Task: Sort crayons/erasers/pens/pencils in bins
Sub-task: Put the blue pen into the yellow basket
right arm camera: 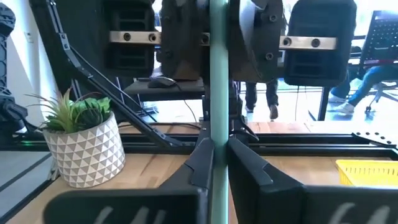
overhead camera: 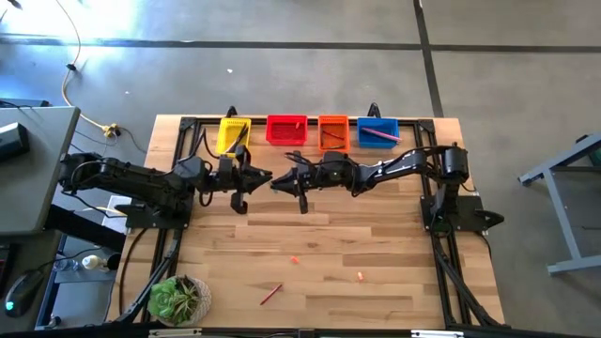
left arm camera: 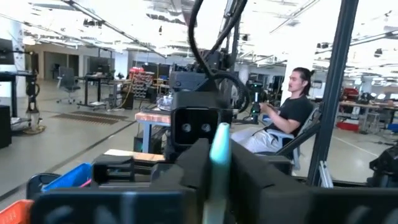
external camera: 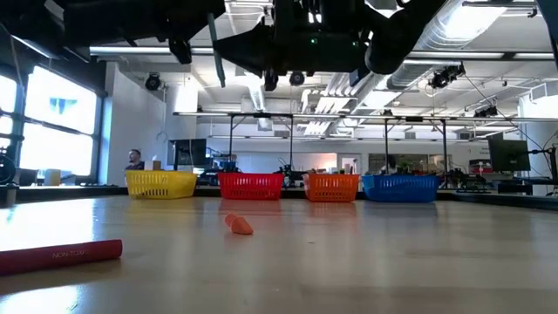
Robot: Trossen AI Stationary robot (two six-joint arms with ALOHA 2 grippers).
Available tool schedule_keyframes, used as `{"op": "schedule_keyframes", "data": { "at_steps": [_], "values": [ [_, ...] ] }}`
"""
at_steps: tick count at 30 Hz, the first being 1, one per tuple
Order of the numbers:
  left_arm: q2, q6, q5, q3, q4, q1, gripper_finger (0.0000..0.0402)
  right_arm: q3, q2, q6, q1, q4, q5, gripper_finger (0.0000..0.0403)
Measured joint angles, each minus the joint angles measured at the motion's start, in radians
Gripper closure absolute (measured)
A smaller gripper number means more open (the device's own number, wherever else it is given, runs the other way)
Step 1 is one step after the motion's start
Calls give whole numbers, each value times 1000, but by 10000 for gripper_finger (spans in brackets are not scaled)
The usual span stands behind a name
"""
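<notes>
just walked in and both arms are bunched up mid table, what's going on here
The two arms meet above the middle of the table with a thin teal stick between them. The left pincer and the right pincer both look closed on it, so this seems to be a handover from one arm to the other. The four bins sit in a row along the far edge. A red stick and two small erasers lie on the near part of the table, not yet sorted.
</notes>
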Motion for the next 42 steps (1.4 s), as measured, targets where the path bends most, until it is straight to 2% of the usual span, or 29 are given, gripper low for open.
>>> {"op": "schedule_keyframes", "data": {
  "at_steps": [3, 9, 17, 22, 29, 35, 42],
  "values": [
    [0, 0, -7, 0, -1, 1, 389, 0, 0, 25, 1, -2, 2, 365],
    [0, 0, -47, 0, -5, 0, 393, 1, 0, 32, 0, -23, 5, 315],
    [-10, 1, -57, 0, -43, 36, 394, 3, 0, 58, -2, -78, 111, 215],
    [-59, 18, -63, 21, -114, 71, 394, 0, 4, 57, -7, -130, 139, 170],
    [-140, 77, -78, 105, -377, 117, 394, 0, 2, 39, -19, -164, 161, 160],
    [-173, 97, -89, 159, -522, 173, 394, 0, 2, -14, -20, -173, 160, 160],
    [-173, 49, -266, 229, -800, 312, 394, 0, 2, -26, -20, -226, 160, 169]
  ]
}}
